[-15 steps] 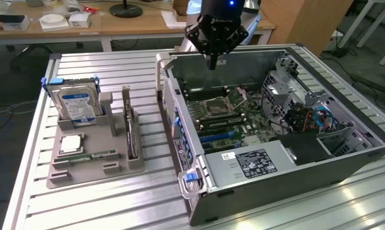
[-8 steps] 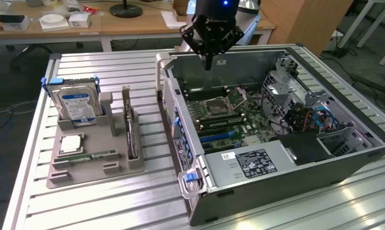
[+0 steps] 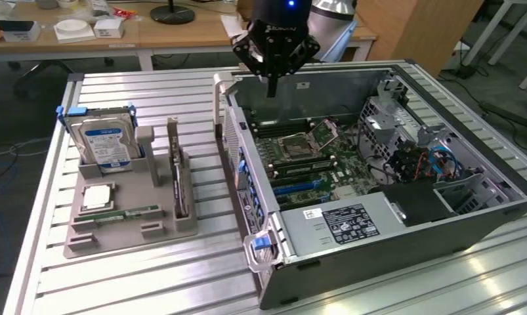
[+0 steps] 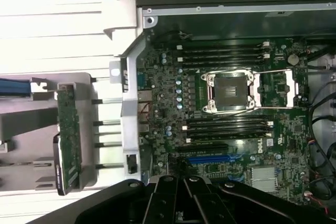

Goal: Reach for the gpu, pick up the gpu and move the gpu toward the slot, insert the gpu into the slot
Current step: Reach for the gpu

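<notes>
One open computer case nearest, lying on slatted metal table, motherboard exposed. Beside case, toward exterior view's left, grey tray carries parts: memory stick lying flat, processor chip behind it. Gpu stands on edge in tray, on side nearest case, untouched. Hard drive upright at tray's far end. Gripper hangs above far end of case, fingers pressed together, gripping nothing, well apart from gpu. Wooden desk beyond table.

Black linkage gripper, blue light, silver-grey arm
</notes>
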`<state>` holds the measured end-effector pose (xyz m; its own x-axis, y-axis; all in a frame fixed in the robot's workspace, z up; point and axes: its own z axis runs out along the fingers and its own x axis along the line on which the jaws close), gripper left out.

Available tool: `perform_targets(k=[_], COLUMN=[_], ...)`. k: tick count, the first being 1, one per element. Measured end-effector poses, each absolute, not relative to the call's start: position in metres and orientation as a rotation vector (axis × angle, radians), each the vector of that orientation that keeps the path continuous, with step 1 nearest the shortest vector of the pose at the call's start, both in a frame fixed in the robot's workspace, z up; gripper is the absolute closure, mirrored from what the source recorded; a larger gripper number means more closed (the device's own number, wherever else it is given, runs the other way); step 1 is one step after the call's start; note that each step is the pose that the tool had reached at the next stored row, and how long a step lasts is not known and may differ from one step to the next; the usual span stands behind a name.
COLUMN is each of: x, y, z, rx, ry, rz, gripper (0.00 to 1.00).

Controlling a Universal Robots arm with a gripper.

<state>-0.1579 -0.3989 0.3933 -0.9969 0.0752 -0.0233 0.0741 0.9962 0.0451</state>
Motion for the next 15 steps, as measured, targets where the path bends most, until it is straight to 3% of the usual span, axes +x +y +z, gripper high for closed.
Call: perform_targets(k=[15], x=[-0.225], y=[-0.399], z=[0.393], rx=[0.117], ry=[3.114], rz=[0.069], gripper=[0.90])
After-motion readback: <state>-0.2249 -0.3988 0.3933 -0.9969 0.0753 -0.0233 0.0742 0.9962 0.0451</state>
